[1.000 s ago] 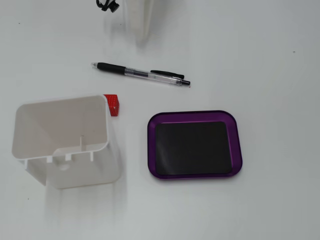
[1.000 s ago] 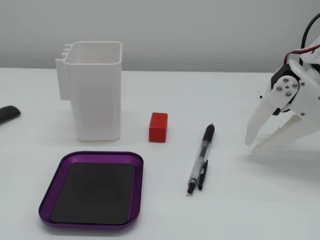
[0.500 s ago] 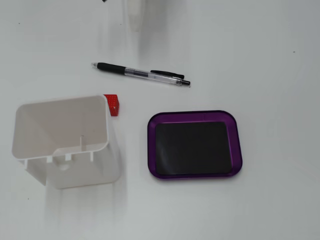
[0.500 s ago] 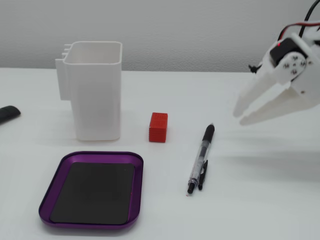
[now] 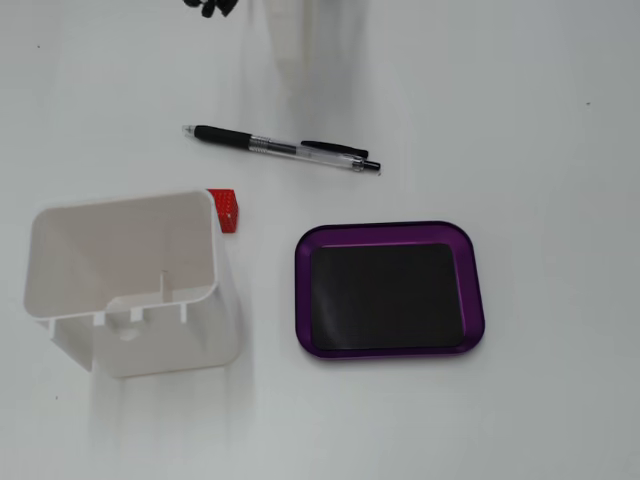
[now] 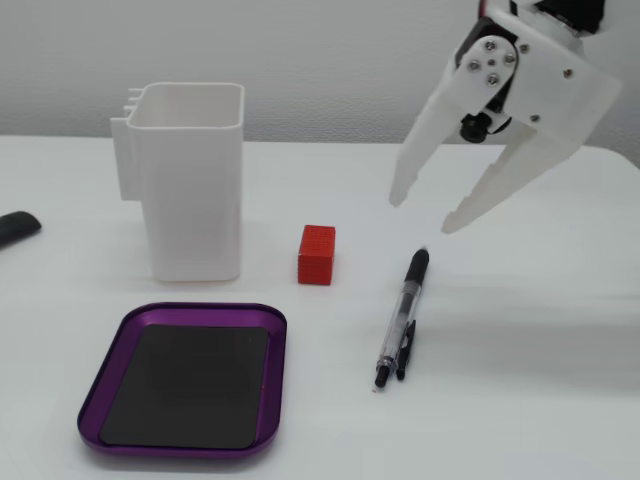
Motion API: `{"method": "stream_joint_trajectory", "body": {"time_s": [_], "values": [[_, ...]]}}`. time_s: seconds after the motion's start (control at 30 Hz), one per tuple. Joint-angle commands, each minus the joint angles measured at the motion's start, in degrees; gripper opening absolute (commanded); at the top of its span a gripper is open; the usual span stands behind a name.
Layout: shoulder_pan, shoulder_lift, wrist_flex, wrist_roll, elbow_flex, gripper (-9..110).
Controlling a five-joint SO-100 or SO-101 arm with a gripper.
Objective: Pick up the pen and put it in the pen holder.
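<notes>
The pen (image 5: pixel 282 149) lies flat on the white surface (image 5: pixel 540 120), touching nothing else; it has a black grip, a clear barrel and a black clip. In a fixed view from above it runs nearly left to right, tip at the left, beyond the purple tray (image 5: pixel 305 290) and the pen holder (image 5: pixel 215 300). In a fixed view from table height the pen (image 6: pixel 402 318) points away from the camera, grip end farther off, to the right of the red block (image 6: pixel 316 254) and clear of it. No brand or lettering can be read on the pen, the holder, the tray or the block in either picture.

The gripper (image 6: pixel 420 215) shows properly only in the table-height view: it hangs above the pen's far end, not touching it, its white fingers (image 6: pixel 495 185) spread wide with nothing between them. From above only a blurred pale shape at the top edge shows, so the spread cannot be read there.

The view from above looks into the pen holder, showing a low inner divider; the side view shows the pen holder (image 6: pixel 190 190) standing upright with small ribs on its left wall. From above the red block (image 5: pixel 226 208) peeks out touching or just beside the holder's far corner; the side view shows a gap between them. The tray (image 6: pixel 110 375), with its black inlay, sits in front of the holder there. A dark object (image 6: pixel 15 227) at the left edge appears only in the side view.
</notes>
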Motion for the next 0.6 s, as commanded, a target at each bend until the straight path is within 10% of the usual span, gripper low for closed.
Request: {"method": "stream_joint_trajectory", "body": {"time_s": [0.0,0.57], "values": [[-2.37,-9.4,2.64,3.78,-9.58,15],[-3.08,-28.56,0.09,3.96,-12.48,16]]}}
